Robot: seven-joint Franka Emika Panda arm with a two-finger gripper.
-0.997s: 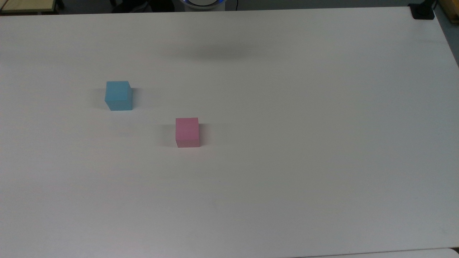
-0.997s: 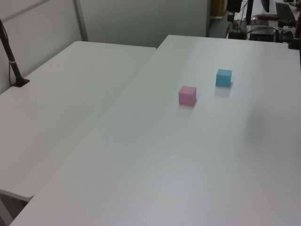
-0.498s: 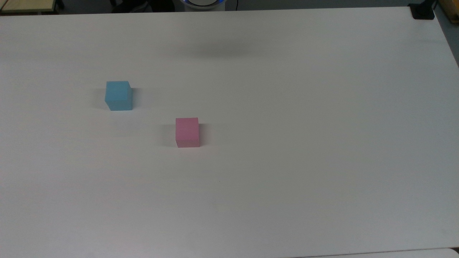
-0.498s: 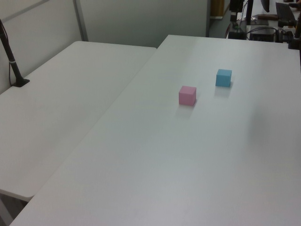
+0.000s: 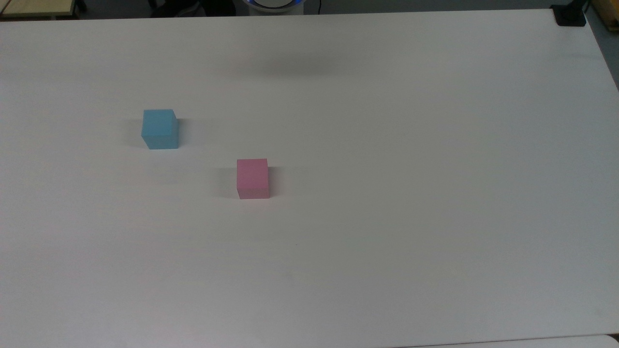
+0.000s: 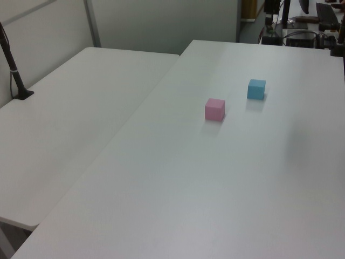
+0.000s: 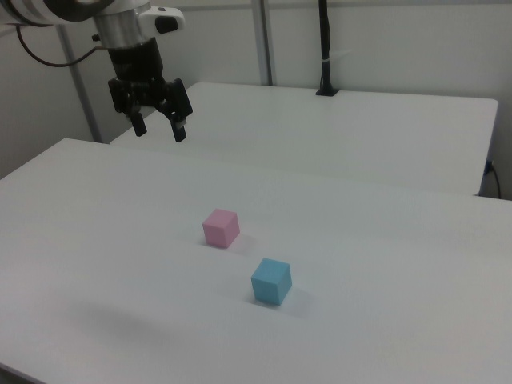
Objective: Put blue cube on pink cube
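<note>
Blue cube resting flat on the bench, low and well away from the pincer, on the side nearer the right view's camera; pink cube lying off to one side, closer to the pincer, with a clear gap from the blue one. Pincer hanging high above the part of the bench nearer the right view's camera, fingers spread and holding nothing. Likely trouble: reaching past the pink cube on a low path and knocking it out of place; closing off-centre on the blue cube and twisting it; setting it down skewed so that it slides off, both cubes being about the same size with little margin on top. Plenty of open room all round both cubes, no bench edge near either, second table beyond the pincer well out of the way.
</note>
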